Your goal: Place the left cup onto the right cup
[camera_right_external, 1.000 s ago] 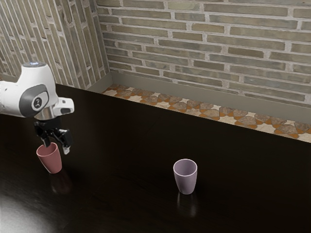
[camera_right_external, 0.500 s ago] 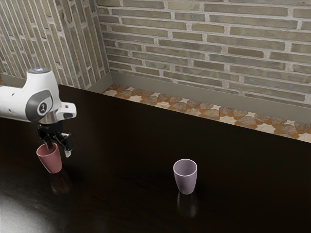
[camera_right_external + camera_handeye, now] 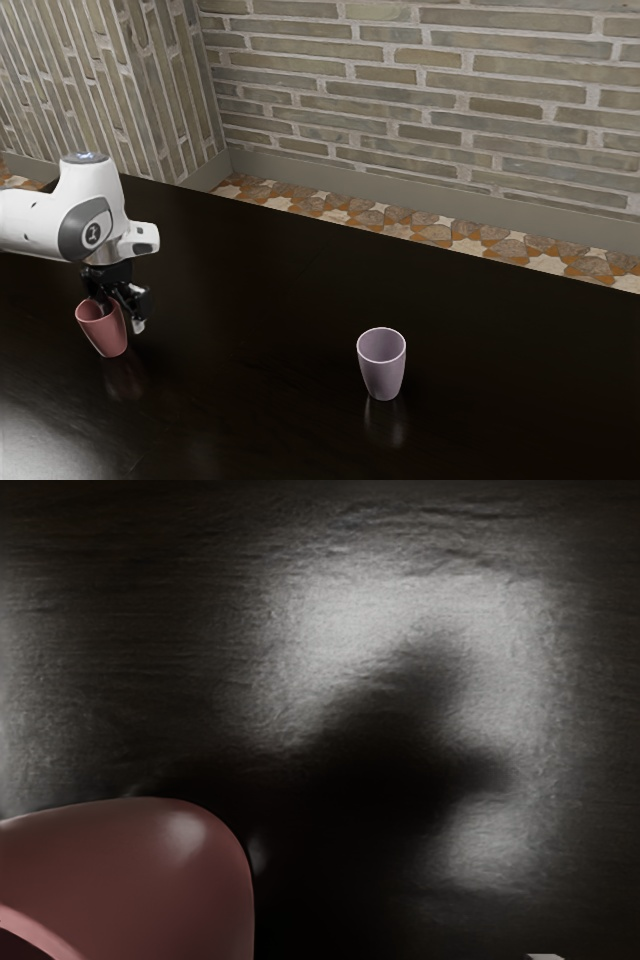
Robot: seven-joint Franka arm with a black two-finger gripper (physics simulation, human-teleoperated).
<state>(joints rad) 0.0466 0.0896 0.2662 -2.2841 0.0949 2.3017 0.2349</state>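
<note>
Now the jaws stand apart, not squeezing, and the gripper (image 3: 115, 308) sits low at the pink cup's (image 3: 103, 335) rim, ready to pinch its wall. This cup stands on the dark table (image 3: 300, 300), well apart from the purple cup (image 3: 381, 362) it must go onto.

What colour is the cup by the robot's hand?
Dusty pinkish red. The cup shows best in the exterior view.
</note>
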